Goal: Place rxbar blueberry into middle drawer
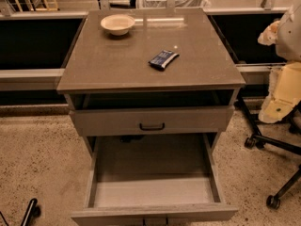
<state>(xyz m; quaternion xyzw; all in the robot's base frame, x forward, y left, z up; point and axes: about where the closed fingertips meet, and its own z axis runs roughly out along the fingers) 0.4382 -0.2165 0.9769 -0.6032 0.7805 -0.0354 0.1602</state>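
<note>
rxbar blueberry, glossy dk-blue wrapper w/ pale print, on cabinet top, gripper far right, grip unclear

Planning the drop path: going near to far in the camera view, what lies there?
Open middle drawer, upper drawer, rxbar blueberry, cream bowl. The gripper hangs at the right edge, beside the cabinet.

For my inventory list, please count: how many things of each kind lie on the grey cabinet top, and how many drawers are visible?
Round cream bowl: 1
Glossy dark blue rxbar blueberry: 1
Grey wooden drawers: 2, the top drawer with black handle and the middle drawer, pulled open
Total: 4
The gripper hangs at the right edge, beside the cabinet.
</note>
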